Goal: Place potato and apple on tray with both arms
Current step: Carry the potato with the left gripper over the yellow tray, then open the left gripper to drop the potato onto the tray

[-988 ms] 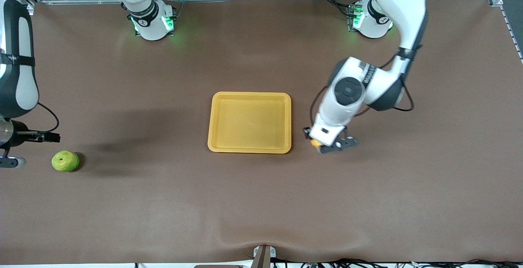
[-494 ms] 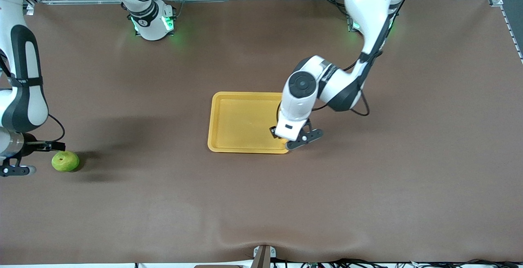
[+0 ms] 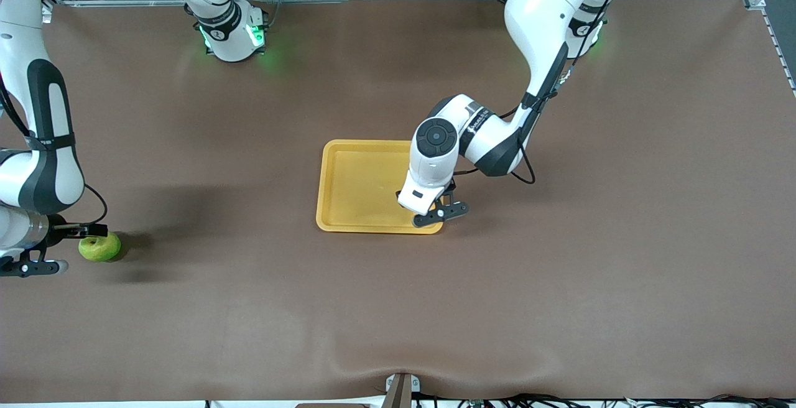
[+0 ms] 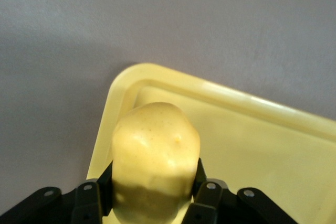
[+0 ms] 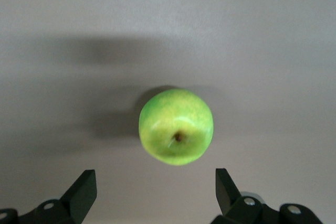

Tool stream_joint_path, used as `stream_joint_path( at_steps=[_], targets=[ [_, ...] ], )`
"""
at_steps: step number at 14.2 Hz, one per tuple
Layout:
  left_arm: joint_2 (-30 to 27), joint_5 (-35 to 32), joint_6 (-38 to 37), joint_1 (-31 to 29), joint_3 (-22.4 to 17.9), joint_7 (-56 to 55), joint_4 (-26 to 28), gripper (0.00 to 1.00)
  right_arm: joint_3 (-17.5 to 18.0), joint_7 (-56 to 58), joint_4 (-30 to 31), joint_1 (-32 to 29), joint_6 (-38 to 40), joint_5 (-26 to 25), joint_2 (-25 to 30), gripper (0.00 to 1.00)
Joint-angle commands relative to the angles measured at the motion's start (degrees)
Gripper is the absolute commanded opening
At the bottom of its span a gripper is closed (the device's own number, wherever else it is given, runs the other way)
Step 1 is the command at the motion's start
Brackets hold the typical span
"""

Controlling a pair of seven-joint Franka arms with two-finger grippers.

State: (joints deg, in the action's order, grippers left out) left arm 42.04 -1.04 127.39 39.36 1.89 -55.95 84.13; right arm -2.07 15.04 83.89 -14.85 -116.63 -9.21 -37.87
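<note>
The yellow-orange potato (image 4: 155, 153) is clamped between the fingers of my left gripper (image 3: 430, 210) (image 4: 155, 192). That gripper hangs over the tray's (image 3: 354, 184) corner nearest the front camera, at the left arm's end; the hand hides the potato in the front view. The tray's rim (image 4: 236, 100) shows just under the potato. The green apple (image 3: 99, 248) (image 5: 176, 127) lies on the table near the right arm's end. My right gripper (image 3: 59, 248) (image 5: 155, 182) is open above it. The apple sits just ahead of the fingertips, not between them.
A brown mat (image 3: 559, 283) covers the whole table. The two green-lit arm bases (image 3: 233, 35) (image 3: 575, 28) stand along the edge farthest from the front camera. A small metal bracket (image 3: 401, 389) sits at the nearest edge.
My left arm has carried the potato from beside the tray to over the tray's corner. My right gripper has come in closer to the apple, fingers still wide.
</note>
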Motion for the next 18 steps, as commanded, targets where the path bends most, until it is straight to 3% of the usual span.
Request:
stream_joint_path(
  at_steps=[1, 4, 5, 6, 7, 13, 18],
  targets=[
    [1.64, -0.19, -2.92, 0.28, 0.66, 1.36, -1.07, 0.42, 0.93, 3.67, -1.72, -2.29, -2.89, -1.17, -2.99, 1.00],
    [2.08, -0.11, -6.44, 0.20, 0.66, 3.56, -0.81, 0.45, 1.02, 3.60, -1.72, -2.21, -3.08, -1.08, -3.78, 1.00],
    [2.08, -0.11, -6.62, 0.20, 0.75, 3.74, -0.81, 0.53, 1.02, 3.68, -1.80, -2.29, -3.77, -1.08, -4.40, 1.00],
    [2.08, -0.02, -6.63, 0.28, 0.66, 3.74, -0.81, 0.83, 1.02, 3.77, -1.80, -2.29, -4.91, -1.17, -4.58, 1.00],
    [2.08, -0.02, -6.63, 0.20, 0.66, 3.74, -0.90, 1.00, 0.93, 3.77, -1.80, -2.21, -5.10, -1.17, -4.75, 1.00],
    [-3.26, -0.02, -12.32, -1.12, 0.31, 3.65, -1.34, 1.00, 1.02, 3.77, -1.72, -2.90, -6.15, -0.64, -5.89, 1.00],
    [-11.53, -0.11, -19.88, -10.77, 0.48, 9.26, -1.34, 1.00, 1.02, 4.04, -1.72, -4.22, -7.56, -0.38, -7.74, 1.00]
  ],
)
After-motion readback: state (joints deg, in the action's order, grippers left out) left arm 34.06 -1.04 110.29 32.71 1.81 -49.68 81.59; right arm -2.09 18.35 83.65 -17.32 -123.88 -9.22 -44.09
